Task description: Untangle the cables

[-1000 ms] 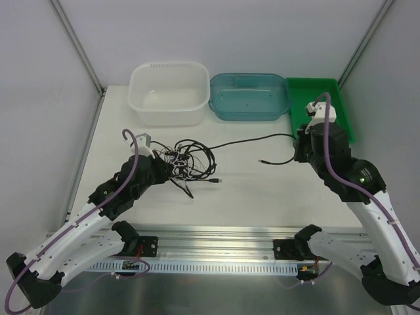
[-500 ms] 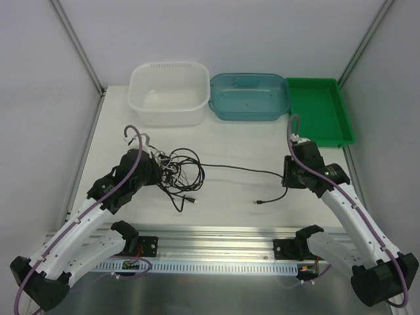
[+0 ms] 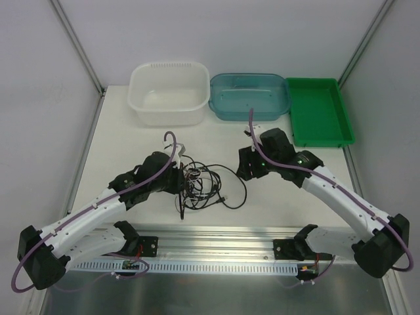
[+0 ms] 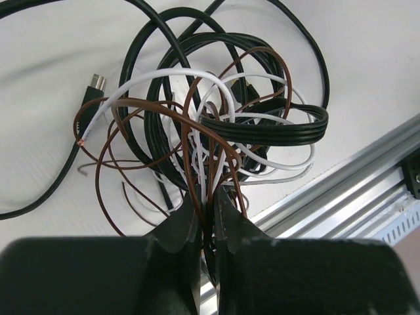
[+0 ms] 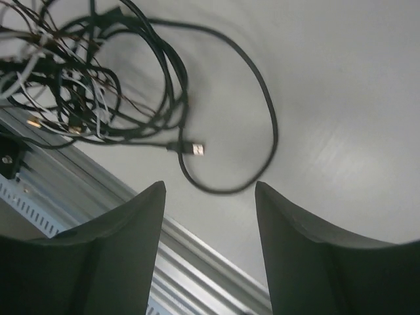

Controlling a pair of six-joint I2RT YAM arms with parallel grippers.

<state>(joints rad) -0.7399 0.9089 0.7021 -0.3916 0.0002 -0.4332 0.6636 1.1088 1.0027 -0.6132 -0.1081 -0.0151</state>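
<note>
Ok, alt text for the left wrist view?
The left gripper pinches brown and white strands of the cables, a knot of black, brown and white loops on the table. A metal rail crosses the lower right.

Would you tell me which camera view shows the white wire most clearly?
The left wrist view: the white wire loops up close, its bare end visible. The right wrist view shows only faint pale strands; in the top view it is too small to pick out.
</note>
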